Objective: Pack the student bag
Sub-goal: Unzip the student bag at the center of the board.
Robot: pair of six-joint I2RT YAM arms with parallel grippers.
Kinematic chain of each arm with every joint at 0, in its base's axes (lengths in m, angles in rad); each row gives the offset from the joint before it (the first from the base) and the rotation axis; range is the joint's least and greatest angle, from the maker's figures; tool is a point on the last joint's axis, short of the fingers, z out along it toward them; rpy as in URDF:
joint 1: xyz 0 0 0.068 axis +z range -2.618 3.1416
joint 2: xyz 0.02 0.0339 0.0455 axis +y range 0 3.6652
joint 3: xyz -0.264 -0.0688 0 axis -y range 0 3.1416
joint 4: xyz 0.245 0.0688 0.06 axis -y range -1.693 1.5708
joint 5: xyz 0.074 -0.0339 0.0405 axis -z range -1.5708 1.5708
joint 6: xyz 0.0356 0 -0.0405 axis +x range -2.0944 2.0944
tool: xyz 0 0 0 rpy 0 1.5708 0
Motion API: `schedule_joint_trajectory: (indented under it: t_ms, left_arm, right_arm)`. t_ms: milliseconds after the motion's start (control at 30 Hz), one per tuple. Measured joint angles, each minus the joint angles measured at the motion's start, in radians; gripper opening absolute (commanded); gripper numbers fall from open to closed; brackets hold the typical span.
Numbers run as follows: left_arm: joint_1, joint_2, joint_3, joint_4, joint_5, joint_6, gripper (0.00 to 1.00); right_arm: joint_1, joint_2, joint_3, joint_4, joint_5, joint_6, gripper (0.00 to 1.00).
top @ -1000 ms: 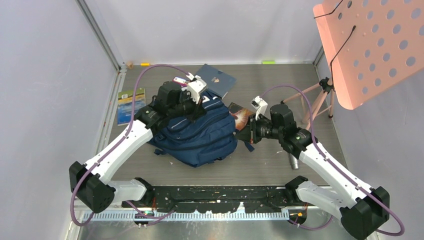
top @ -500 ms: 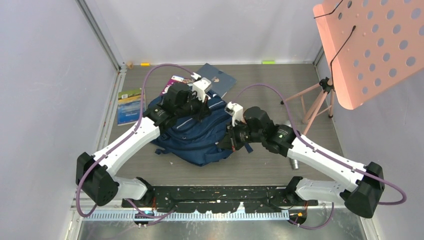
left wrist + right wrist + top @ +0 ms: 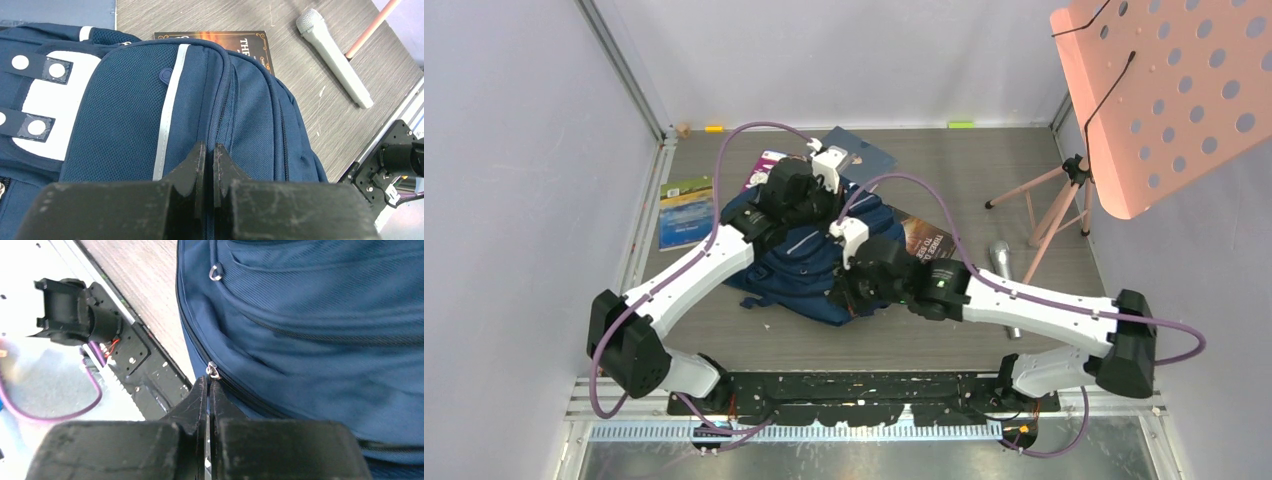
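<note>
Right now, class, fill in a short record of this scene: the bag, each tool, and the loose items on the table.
Bag: navy student bag, lying on the table between the arms
Left tool: shut, tips over the bag beside its striped pocket
Right tool: shut, tips at a zipper pull on the bag's edge; grip unclear
Loose items: dark book beside the bag, grey microphone, blue book, green booklet

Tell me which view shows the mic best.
Left wrist: the mic lies whole and unobstructed, right of the book. In top external the right arm crosses over it, so only its ends show. Right wrist doesn't show it at all.
</note>
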Motion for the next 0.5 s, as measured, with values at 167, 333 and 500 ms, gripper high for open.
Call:
schedule_joint_trajectory:
  t_ms: [167,333,500]
  left_arm:
    - [0.0,0.041,0.032,0.011,-0.008,-0.041,0.0]
    - [0.0,0.052,0.042,0.017,-0.012,-0.078,0.0]
    - [0.002,0.052,0.048,0.018,-0.018,-0.103,0.0]
  right_arm:
    - [0.078,0.131,0.07,0.028,0.141,0.006,0.0]
    - [0.116,0.229,0.078,0.114,0.254,0.016,0.0]
    - [0.127,0.311,0.075,0.243,0.33,-0.015,0.0]
